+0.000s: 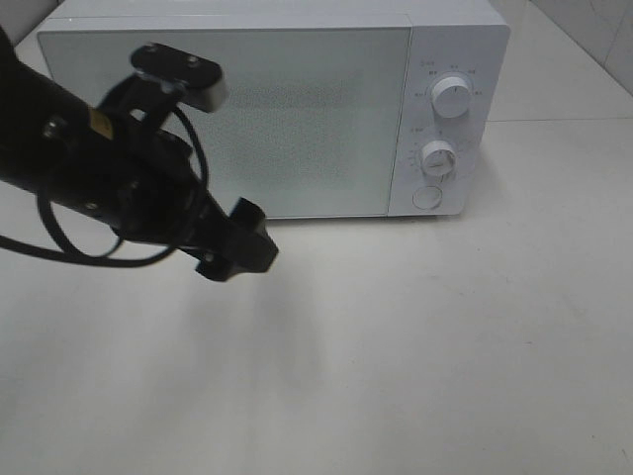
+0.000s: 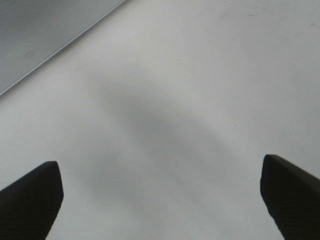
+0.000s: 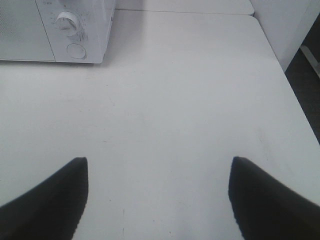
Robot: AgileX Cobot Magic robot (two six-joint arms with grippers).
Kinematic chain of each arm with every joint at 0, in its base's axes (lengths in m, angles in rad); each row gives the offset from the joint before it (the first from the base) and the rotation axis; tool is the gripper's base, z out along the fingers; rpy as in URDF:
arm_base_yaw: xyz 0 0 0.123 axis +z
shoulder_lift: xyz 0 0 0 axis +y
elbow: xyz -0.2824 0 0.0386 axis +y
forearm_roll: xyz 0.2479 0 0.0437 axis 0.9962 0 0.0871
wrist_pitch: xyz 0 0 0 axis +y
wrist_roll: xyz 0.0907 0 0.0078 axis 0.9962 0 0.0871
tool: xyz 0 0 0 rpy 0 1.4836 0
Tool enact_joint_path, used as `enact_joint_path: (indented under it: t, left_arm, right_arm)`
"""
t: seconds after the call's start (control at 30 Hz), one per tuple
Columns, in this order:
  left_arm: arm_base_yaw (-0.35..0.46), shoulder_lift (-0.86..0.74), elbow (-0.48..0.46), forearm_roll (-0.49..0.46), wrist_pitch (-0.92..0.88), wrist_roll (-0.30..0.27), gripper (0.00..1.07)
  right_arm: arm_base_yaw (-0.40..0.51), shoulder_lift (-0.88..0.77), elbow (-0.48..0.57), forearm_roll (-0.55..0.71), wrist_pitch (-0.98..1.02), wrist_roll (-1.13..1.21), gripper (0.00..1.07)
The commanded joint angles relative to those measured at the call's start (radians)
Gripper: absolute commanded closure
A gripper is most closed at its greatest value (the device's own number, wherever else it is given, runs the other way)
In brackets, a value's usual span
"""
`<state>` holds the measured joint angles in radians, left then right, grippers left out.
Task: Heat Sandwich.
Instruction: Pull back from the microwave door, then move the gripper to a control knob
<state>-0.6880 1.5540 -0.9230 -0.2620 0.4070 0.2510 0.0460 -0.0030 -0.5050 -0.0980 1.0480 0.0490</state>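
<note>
left tool (image 1: pixel 237 252) hangs over the bench (image 1: pixel 445 346) in front of the microwave (image 1: pixel 227 119), on a black arm with a looped cable. its two dark fingers (image 2: pixel 30 200) stand wide apart and nothing lies between them; only bare bench surface shows beneath. right tool (image 3: pixel 157 195) is likewise spread wide and empty over the bench, off the control-panel end of the microwave.

markings: a small yellow label (image 1: pixel 99 121) sits on the left arm; its text is too small to read. fine print rings the upper knob (image 1: pixel 453 99) and the lower knob (image 1: pixel 438 158) on the white control panel; none of it is legible. a round button (image 1: pixel 427 196) sits below the knobs and carries no readable mark. no brand name can be made out on the cabinet.

containers: the microwave is the only enclosure in view. its door is shut, and the dotted door screen hides the interior, so the contents cannot be told.

sandwich: it shows in none of the three views, so its position cannot be told.
</note>
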Motion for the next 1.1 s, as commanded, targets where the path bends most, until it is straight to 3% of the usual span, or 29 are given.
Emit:
enact_joint_path:
  t: [0.03,0.13,0.17,0.3,0.4,0.63,0.83,1.1]
  left_arm:
    - [0.115,-0.065,-0.001,0.003,0.087,-0.011,0.03]
    - [0.171,-0.089,-0.001,0.005,0.116,-0.010,0.03]
    - [0.228,-0.109,-0.001,0.008,0.150,-0.010,0.03]
    - [0.315,-0.141,-0.001,0.013,0.208,-0.010,0.03]
    - [0.424,-0.185,-0.001,0.033,0.282,-0.010,0.03]
    - [0.545,-0.255,-0.001,0.058,0.380,-0.017,0.03]
    - [0.685,-0.331,0.003,0.127,0.457,-0.125,0.03]
    - [0.729,-0.417,0.015,0.136,0.541,-0.139,0.03]
  right_arm:
    - [-0.006,-0.026,0.001,-0.002,-0.009,-0.005,0.31]
    - [-0.006,-0.026,0.001,-0.002,-0.009,-0.005,0.31]
    - [-0.006,-0.026,0.001,-0.002,-0.009,-0.005,0.31]
    - [-0.006,-0.026,0.001,-0.002,-0.009,-0.005,0.31]
    - [-0.006,-0.026,0.001,-0.002,-0.009,-0.005,0.31]
    - [-0.006,-0.026,0.001,-0.002,-0.009,-0.005,0.31]
    - [-0.006,-0.026,0.001,-0.002,-0.009,-0.005,0.31]
    - [-0.006,-0.026,0.001,-0.002,-0.009,-0.005,0.31]
